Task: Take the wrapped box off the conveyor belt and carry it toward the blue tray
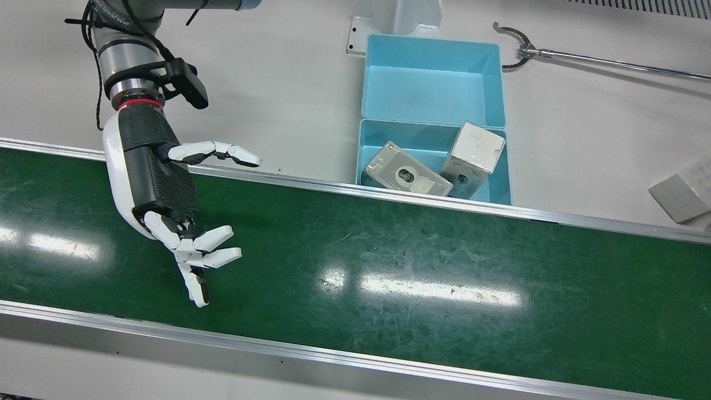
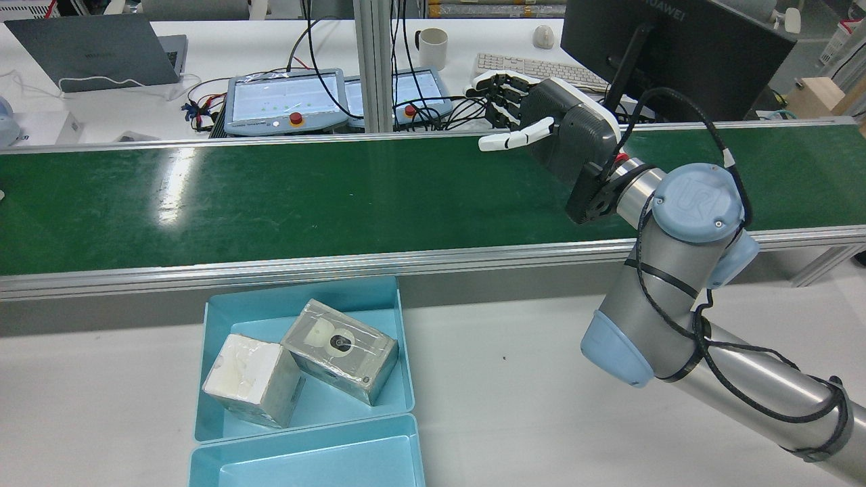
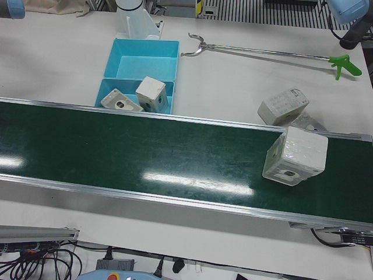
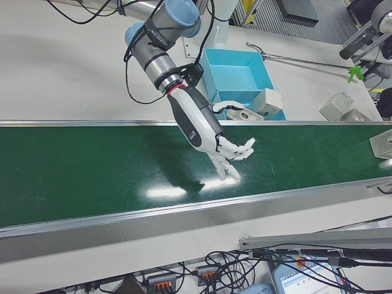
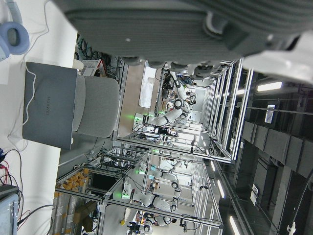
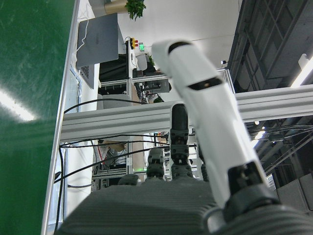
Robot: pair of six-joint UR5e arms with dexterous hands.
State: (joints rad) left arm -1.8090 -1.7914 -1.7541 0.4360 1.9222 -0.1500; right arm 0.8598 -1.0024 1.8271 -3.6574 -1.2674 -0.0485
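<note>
Hovering over the belt (image 1: 389, 261) at the front view's left, the right hand (image 1: 158, 183) holds nothing, its fingers (image 1: 214, 247) spread and palm turned down the belt, seemingly ready to meet an arriving load. Further right the blue tray (image 1: 433, 72) already holds two boxes in its near compartment. The wrapped box (image 3: 294, 154) sits far down the belt, well apart from the hand; the left hand's fingers cannot be told.

White desks (image 2: 223, 51) beyond the belt with a laptop (image 2: 95, 51), mug (image 2: 433, 47), keyboard (image 2: 534, 67) and monitor (image 2: 676, 47).
</note>
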